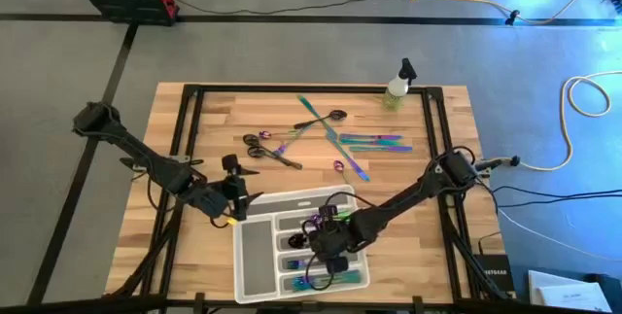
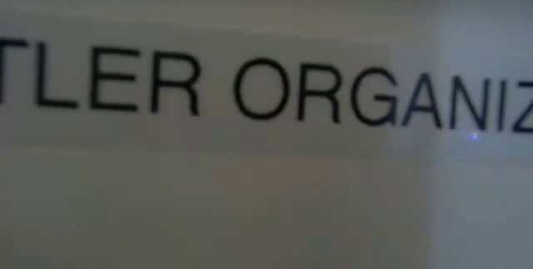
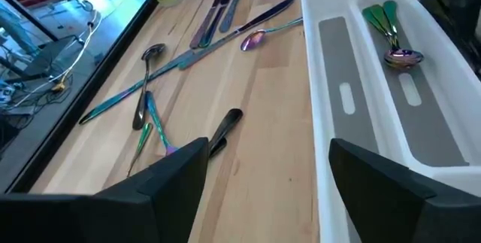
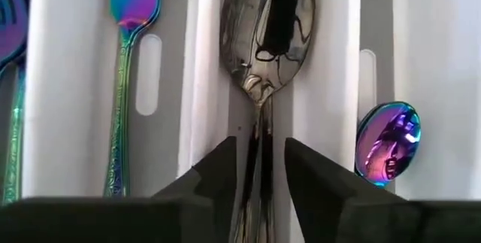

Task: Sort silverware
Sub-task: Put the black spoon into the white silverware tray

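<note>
Right gripper point(image 4: 259, 175) open and empty, poised over dark spoons in a slot of the tray point(image 1: 255, 285) near the table's front. Left gripper point(image 3: 259, 175) spread wide, empty, left of tray. More silverware point(image 1: 335, 139) far back.

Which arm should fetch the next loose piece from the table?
Left. Its open gripper hovers beside the tray, facing the loose silverware. The right gripper is over the tray, open above dark spoons.
</note>
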You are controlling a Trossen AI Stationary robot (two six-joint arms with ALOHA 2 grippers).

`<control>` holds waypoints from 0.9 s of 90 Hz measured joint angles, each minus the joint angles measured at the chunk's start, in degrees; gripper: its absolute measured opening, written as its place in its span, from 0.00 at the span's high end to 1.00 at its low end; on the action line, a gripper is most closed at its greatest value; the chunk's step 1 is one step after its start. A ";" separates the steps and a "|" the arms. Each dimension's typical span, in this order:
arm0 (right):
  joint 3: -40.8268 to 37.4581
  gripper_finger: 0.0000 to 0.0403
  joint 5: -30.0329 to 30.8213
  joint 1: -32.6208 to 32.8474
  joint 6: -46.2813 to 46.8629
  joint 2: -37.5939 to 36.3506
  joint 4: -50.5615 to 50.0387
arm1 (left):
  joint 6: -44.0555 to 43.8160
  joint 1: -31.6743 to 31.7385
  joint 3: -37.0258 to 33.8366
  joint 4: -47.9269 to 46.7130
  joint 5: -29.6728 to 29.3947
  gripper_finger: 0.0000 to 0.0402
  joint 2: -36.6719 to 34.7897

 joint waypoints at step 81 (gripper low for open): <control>-1.36 0.67 -4.46 -1.81 -3.30 3.48 -0.85 | 0.00 0.00 0.00 -0.20 0.02 0.35 0.00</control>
